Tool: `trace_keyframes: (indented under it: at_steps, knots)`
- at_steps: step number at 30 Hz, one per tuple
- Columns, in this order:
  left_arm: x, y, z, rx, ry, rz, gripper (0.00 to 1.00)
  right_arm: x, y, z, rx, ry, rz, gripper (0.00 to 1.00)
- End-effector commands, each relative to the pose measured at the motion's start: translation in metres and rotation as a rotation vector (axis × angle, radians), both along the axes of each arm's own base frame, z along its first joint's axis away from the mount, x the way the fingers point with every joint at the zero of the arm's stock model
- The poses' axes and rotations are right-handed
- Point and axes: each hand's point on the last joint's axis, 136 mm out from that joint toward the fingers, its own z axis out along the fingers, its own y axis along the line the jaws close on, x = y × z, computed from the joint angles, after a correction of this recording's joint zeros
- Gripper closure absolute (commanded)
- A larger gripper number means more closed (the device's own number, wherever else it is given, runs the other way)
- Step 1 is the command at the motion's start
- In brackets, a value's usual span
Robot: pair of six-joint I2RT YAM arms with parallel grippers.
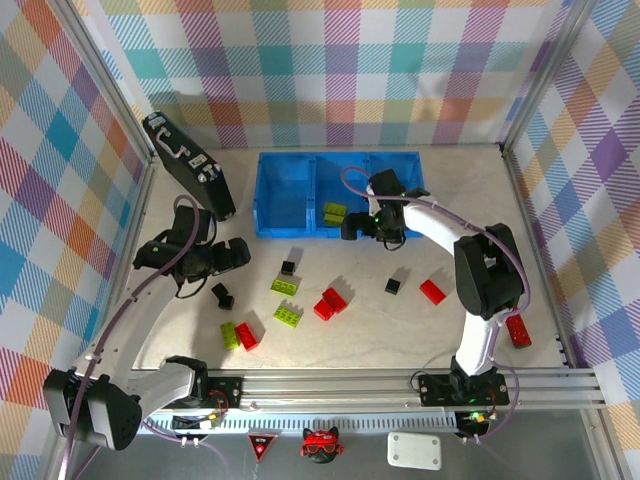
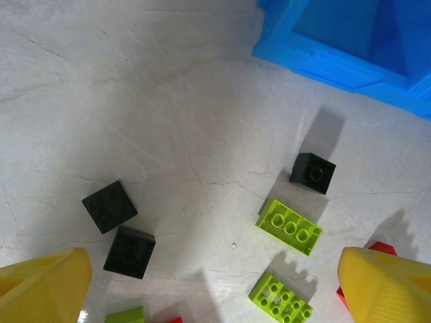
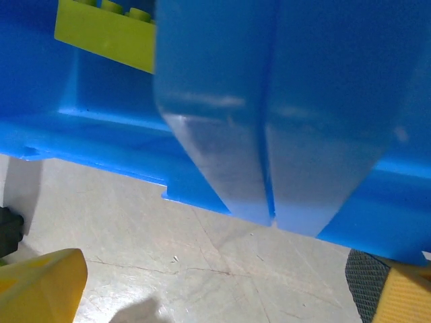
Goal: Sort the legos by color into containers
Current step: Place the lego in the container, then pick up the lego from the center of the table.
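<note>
The three joined blue containers stand at the back centre, and a lime green lego lies in the middle one. Loose legos lie on the table in front: black, lime, lime, red, black and red. My left gripper hovers open over the table left of them. Its wrist view shows black legos and lime ones, with nothing between the fingers. My right gripper is open and empty at the containers' front wall.
A black case leans at the back left beside the containers. More legos lie near the left arm: black, lime, red. A red piece rests at the far right near the table edge.
</note>
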Motion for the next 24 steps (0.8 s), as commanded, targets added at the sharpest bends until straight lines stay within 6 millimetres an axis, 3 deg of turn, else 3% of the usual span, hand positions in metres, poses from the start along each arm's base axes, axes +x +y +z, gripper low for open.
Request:
trace_keyframes:
  at_steps: [1,5,10,18,24]
  knots:
    - [0.009,0.001,0.008,0.017,-0.03,0.028,0.06,0.02,0.015,0.021,0.06,-0.085,0.054,0.01]
    - [0.01,0.001,0.002,0.032,-0.005,0.031,0.06,0.01,0.022,0.032,0.119,-0.051,0.077,0.01]
    - [0.01,-0.009,-0.012,0.08,0.054,-0.022,0.08,-0.021,0.021,0.049,0.181,-0.018,0.087,0.02]
    - [0.011,-0.05,-0.024,0.144,0.063,-0.147,0.1,-0.068,-0.014,0.061,0.111,-0.052,0.078,0.03]
    - [0.016,-0.089,-0.039,0.171,0.103,-0.284,0.11,-0.089,-0.041,0.059,0.03,-0.09,0.045,0.01]
